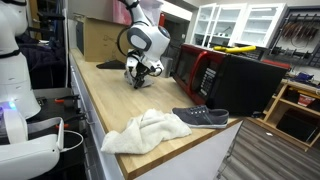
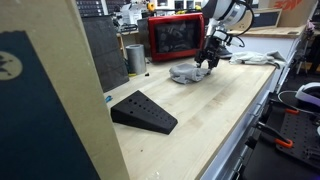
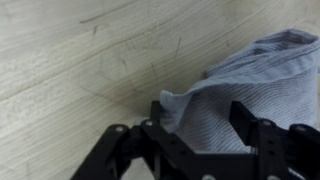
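My gripper hangs low over a crumpled grey-blue cloth on a light wooden counter. In the wrist view the two black fingers stand apart, with a raised fold of the cloth between them. In an exterior view the gripper touches the right side of the cloth, in front of a red microwave. In an exterior view the gripper is at the far part of the counter and hides the cloth.
A white towel and a dark grey shoe lie near one counter end. A black wedge lies near the other, by a cardboard panel. A metal cup stands beside the microwave.
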Action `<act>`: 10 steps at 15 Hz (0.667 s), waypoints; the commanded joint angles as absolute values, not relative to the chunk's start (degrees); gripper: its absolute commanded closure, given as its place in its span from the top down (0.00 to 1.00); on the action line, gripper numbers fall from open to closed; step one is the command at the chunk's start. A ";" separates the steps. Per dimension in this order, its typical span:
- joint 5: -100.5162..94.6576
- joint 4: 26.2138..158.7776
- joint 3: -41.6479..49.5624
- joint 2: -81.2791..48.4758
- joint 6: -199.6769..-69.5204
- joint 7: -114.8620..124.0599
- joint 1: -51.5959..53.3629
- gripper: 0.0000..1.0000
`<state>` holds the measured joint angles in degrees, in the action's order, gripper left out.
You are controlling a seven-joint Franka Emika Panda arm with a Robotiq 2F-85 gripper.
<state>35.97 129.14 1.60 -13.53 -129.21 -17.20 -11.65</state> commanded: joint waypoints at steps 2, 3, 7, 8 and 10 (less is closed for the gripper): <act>40.28 131.78 1.62 -11.32 -132.46 -20.27 -11.02 0.35; 40.70 131.71 1.48 -11.30 -132.63 -20.80 -10.78 0.29; 40.80 131.69 1.15 -10.79 -133.15 -21.07 -9.96 0.01; 40.52 131.80 1.14 -10.33 -133.27 -21.08 -9.74 0.00; 37.85 132.38 1.63 -8.82 -134.50 -19.90 -8.86 0.00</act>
